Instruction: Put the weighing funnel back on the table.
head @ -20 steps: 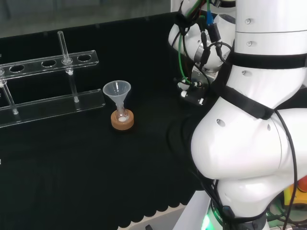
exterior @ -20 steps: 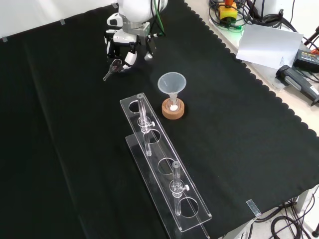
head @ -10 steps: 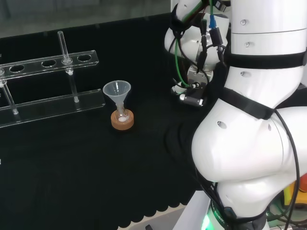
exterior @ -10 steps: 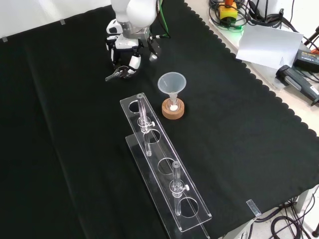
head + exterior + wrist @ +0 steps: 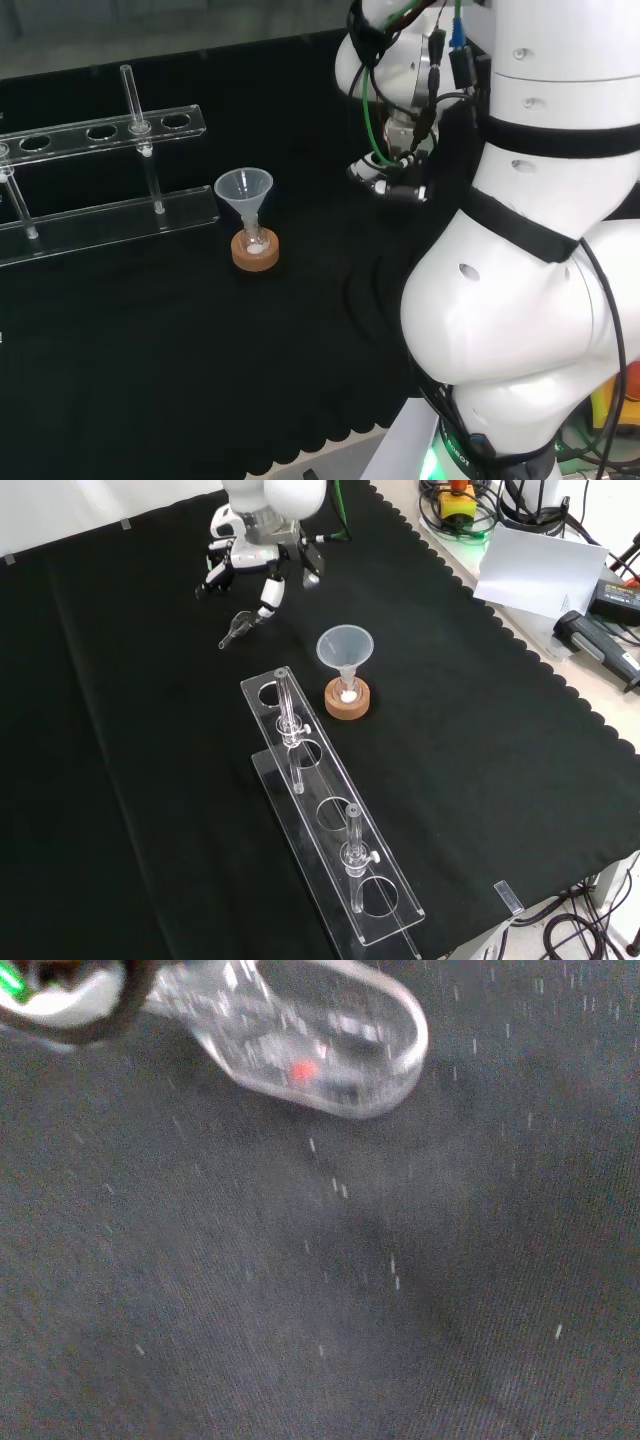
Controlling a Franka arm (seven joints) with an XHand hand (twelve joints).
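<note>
The weighing funnel (image 5: 237,630), a small clear scoop with a short stem, lies on the black cloth in the front view, left of the big funnel. My hand (image 5: 258,562) hovers just above it with its fingers spread and fairly straight. One finger (image 5: 268,598) points down at the scoop's wide end; whether it touches, I cannot tell. Up close in the wrist view, the weighing funnel (image 5: 320,1030) rests against the cloth beside a blurred white part of the hand (image 5: 60,995). From the head view the hand (image 5: 390,185) hangs left of the white arm links.
The big funnel (image 5: 345,648) stands in a small flask on a cork ring (image 5: 347,702), right of the weighing funnel. A long clear tube rack (image 5: 330,820) with upright tubes lies nearer the front view's camera. Papers and cables sit past the cloth's right edge.
The hand's fingers, curled round the weighing funnel before, have spread apart. The hand has lifted slightly and the weighing funnel stays low on the cloth.
</note>
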